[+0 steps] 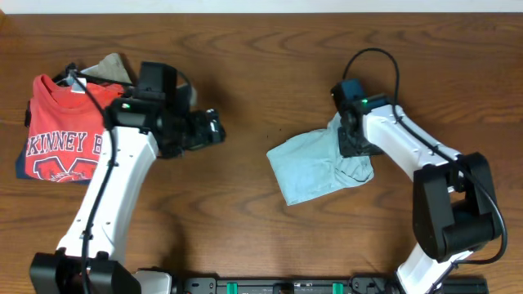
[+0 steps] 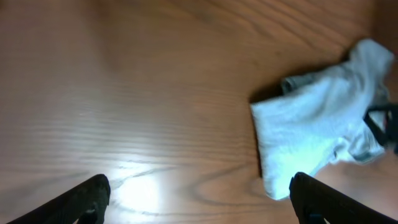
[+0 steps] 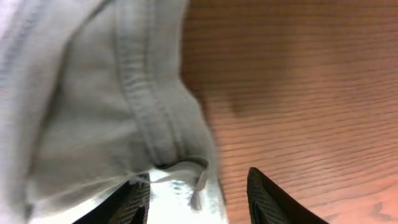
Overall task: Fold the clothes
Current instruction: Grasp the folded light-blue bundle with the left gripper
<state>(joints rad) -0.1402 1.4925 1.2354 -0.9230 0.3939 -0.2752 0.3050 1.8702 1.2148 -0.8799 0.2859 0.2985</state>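
My left gripper [image 2: 200, 196] hangs wide open and empty, the clothes [image 2: 311, 127] ahead of it to the right. My right gripper [image 3: 194, 198] stands parted, the clothes' edge loose between its fingers.

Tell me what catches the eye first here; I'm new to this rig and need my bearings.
A rumpled pale blue-grey garment lies right of centre on the wooden table, with the right tool down at its right edge. At far left lies a red T-shirt with white lettering, and the left tool hovers open over bare wood to its right.
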